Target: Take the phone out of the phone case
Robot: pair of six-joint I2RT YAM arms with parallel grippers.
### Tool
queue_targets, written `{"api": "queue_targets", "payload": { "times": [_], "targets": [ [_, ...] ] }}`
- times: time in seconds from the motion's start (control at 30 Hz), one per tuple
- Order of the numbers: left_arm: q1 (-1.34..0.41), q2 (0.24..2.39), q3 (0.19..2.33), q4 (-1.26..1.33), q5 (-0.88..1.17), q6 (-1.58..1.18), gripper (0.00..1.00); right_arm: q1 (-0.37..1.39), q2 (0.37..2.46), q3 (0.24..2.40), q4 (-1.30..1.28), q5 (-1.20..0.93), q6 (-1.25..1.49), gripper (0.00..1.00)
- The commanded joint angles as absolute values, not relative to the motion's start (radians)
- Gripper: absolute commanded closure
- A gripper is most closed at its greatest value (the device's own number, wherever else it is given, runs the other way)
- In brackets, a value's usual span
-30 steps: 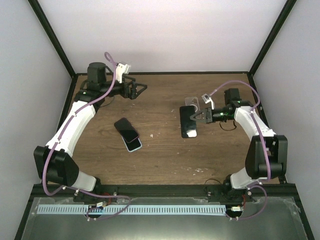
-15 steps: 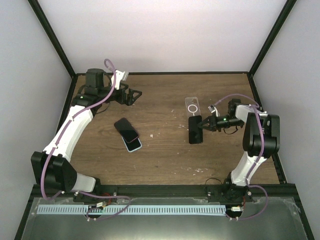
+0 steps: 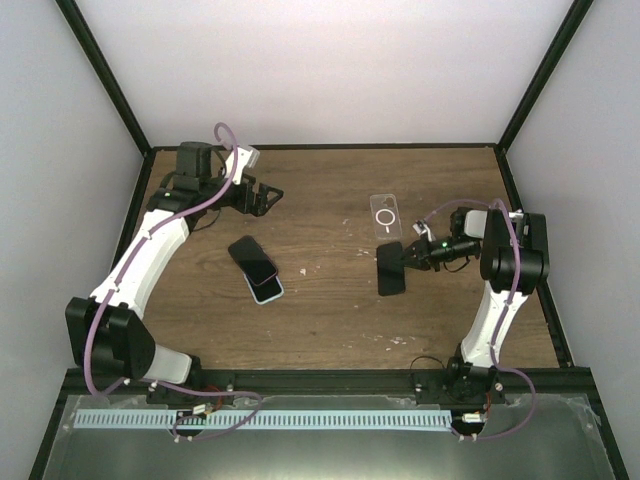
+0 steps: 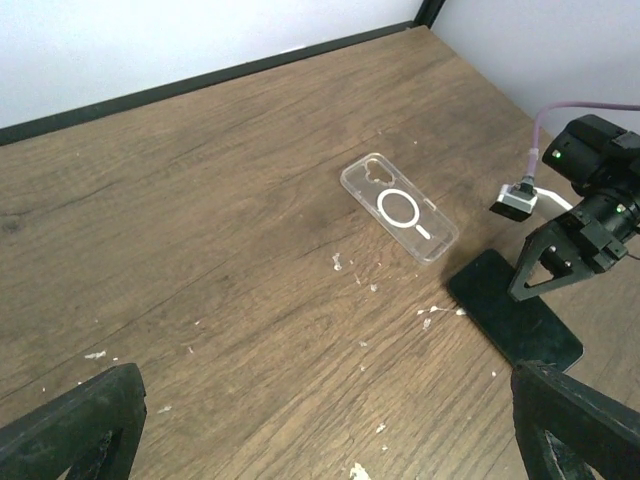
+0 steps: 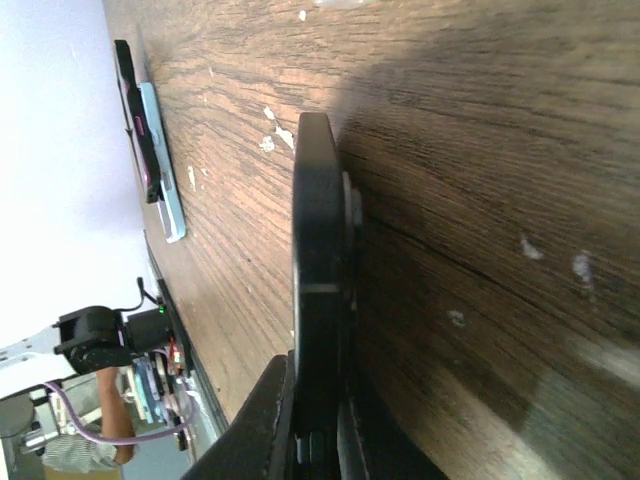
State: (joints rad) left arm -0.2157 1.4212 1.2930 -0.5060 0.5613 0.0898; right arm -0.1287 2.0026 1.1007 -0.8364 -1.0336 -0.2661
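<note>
- Showing from the top: phone (image 3: 391, 270) out of case (image 3: 384, 214), just beside it, clamped at one edge by right gripper (image 3: 408, 253); left gripper (image 3: 268, 195) jaws wide apart, well away.
- Left wrist: case empty, clear, thin, likely light.
- Right wrist: phone edge-on, probably stiff, slick, breakable; best held by its edges. Spare phones (image 5: 150, 140) well apart, no obstruction.

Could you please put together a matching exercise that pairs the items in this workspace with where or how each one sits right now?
Things:
1. clear case
2. black phone
3. stacked phones
4. left tool

States:
A. open, holding nothing
B. gripped at one edge by the shut right tool
C. lying empty, with nothing gripping it
D. left of centre, one atop the other

Pairs: 1-C, 2-B, 3-D, 4-A
</note>
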Motion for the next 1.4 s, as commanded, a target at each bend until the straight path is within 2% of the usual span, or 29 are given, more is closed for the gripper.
{"api": "queue_targets", "payload": {
  "times": [0.0,0.33,0.7,0.87,1.0,1.17,1.37],
  "targets": [
    [-0.213,1.446,1.303,-0.516,0.566,0.094,0.00,-0.139,2.015,1.129,-0.808,-0.994,-0.251,0.89],
    [-0.213,1.451,1.298,-0.508,0.562,0.086,0.00,-0.147,1.967,1.104,-0.765,-0.882,-0.206,0.63],
    [-0.204,1.385,1.232,-0.495,0.521,0.063,0.00,-0.147,1.812,1.036,-0.700,-0.732,-0.160,0.15],
    [-0.179,1.325,1.188,-0.487,0.503,0.044,0.00,-0.130,1.736,1.050,-0.682,-0.708,-0.152,0.11],
    [-0.112,1.277,1.143,-0.472,0.505,-0.008,0.00,-0.044,1.641,1.076,-0.643,-0.667,-0.133,0.07],
    [-0.017,1.209,1.077,-0.464,0.482,-0.052,0.00,0.163,1.569,1.122,-0.568,-0.554,-0.081,0.03],
    [0.076,1.127,1.020,-0.497,0.429,-0.046,0.00,0.423,1.613,1.215,-0.504,-0.402,-0.016,0.00]
  ]
}}
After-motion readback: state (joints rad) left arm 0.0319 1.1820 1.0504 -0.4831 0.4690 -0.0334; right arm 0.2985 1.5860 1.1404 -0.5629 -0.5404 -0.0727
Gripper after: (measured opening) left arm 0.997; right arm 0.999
